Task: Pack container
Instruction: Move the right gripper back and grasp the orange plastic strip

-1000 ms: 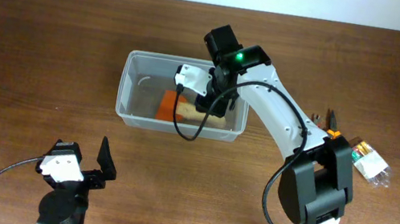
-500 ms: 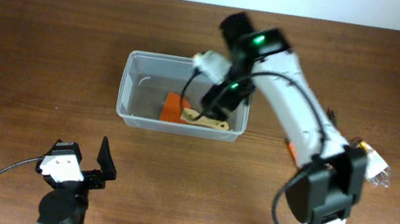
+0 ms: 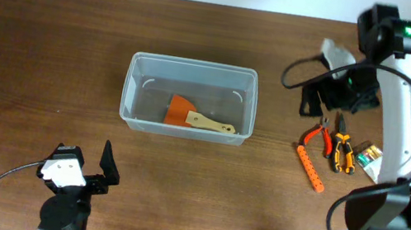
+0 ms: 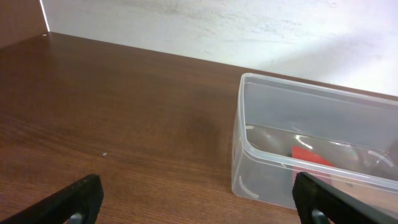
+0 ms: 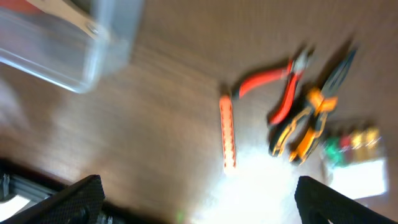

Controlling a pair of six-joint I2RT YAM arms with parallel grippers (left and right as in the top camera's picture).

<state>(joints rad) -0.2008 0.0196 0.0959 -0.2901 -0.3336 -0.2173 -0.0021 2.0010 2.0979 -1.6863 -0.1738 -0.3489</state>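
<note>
Got the container [image 3: 131,90] dead centre of the overhead frame, with an orange scraper [image 3: 182,112] lying inside. Seeing the left gripper [image 4: 199,205] spread wide and empty at lower left. Same for the right gripper [image 5: 202,202]: splayed, empty, above red pliers [image 3: 317,136] at upper right.

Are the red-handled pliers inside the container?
No, the red-handled pliers lie on the table, outside the container, next to the orange-handled pliers.
</note>
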